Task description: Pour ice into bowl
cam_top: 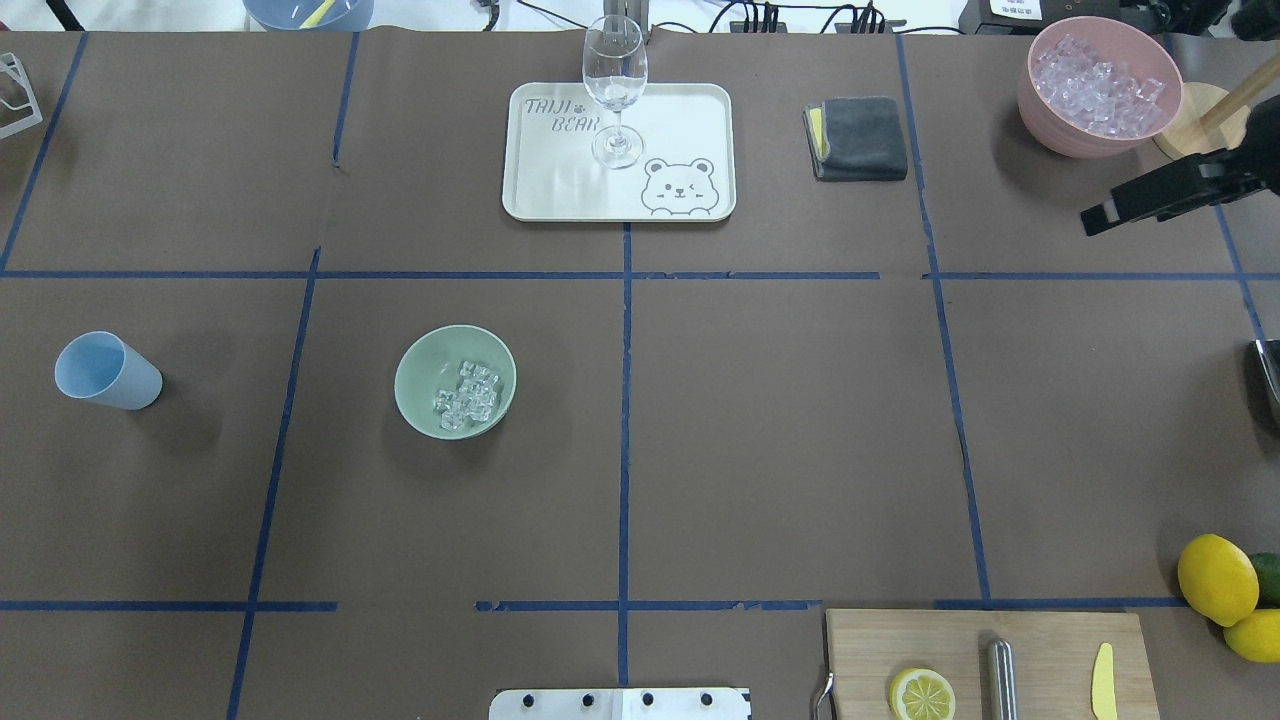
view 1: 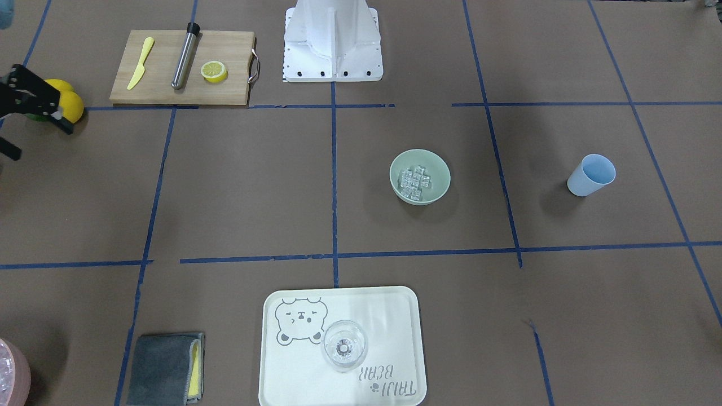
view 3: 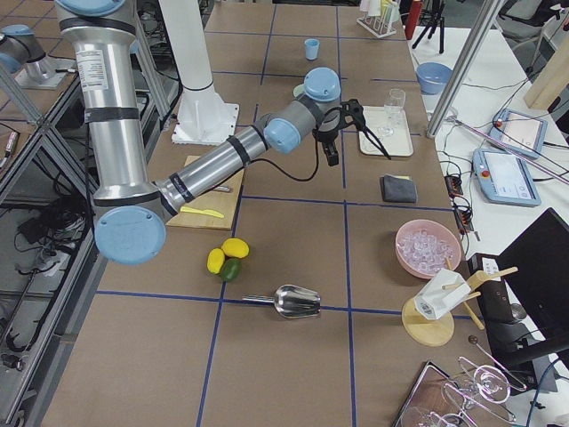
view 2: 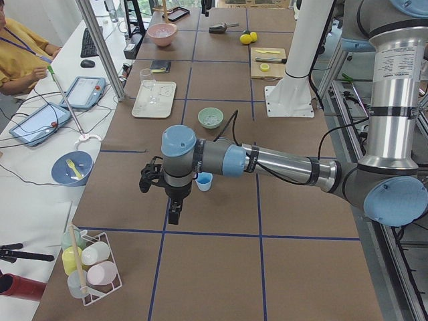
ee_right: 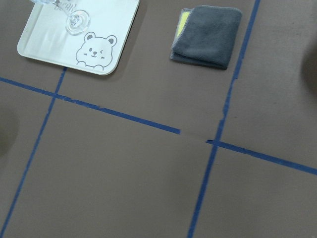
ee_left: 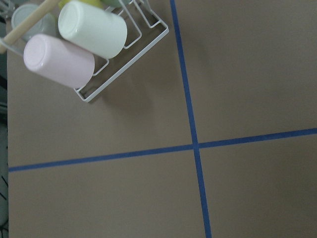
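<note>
- Several ice cubes lie heaped inside the green bowl, which stands upright on the worktop, a little to the robot's left of the centre line.
- Your right claw hangs spread and empty over the worktop's right side, well apart from the bowl.
- Your left claw shows only in the side view, near the blue cup and apart from the bowl. You cannot tell whether it is spread or pressed together.
</note>
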Action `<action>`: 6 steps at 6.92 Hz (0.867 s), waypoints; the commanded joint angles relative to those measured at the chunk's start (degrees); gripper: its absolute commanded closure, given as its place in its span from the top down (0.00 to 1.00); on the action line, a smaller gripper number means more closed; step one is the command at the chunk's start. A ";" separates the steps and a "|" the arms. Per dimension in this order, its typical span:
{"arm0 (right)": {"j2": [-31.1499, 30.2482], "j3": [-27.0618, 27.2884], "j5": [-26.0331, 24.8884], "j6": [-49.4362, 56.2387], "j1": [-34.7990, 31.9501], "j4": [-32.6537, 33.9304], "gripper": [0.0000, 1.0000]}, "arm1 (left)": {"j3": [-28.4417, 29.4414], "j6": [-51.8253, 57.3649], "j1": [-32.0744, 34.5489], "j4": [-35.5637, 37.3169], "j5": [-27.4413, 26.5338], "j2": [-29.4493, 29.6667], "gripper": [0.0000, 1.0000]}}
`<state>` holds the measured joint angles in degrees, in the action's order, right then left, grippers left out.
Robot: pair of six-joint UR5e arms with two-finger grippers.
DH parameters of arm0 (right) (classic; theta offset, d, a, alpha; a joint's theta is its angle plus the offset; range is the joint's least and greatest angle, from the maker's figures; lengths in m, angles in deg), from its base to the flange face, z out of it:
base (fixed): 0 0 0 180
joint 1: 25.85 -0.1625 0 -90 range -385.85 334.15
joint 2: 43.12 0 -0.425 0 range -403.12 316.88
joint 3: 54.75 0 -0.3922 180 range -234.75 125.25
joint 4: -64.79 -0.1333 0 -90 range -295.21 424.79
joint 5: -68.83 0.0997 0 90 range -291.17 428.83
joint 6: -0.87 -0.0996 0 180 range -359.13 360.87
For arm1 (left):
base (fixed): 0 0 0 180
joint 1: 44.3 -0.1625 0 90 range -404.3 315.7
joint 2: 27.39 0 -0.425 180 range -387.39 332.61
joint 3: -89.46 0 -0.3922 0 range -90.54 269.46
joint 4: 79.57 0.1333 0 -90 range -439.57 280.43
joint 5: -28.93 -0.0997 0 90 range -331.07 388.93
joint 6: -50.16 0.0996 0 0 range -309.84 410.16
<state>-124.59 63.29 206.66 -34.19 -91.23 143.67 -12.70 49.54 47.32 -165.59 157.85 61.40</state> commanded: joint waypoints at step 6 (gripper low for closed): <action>34.67 -9.35 -31.69 -29.41 38.27 16.48 0.99 | -1.11 4.58 1.80 1.90 3.00 -0.19 1.00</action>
<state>-95.22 59.50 181.49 -59.03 -58.31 160.10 -13.58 54.11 49.20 -163.66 160.78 61.11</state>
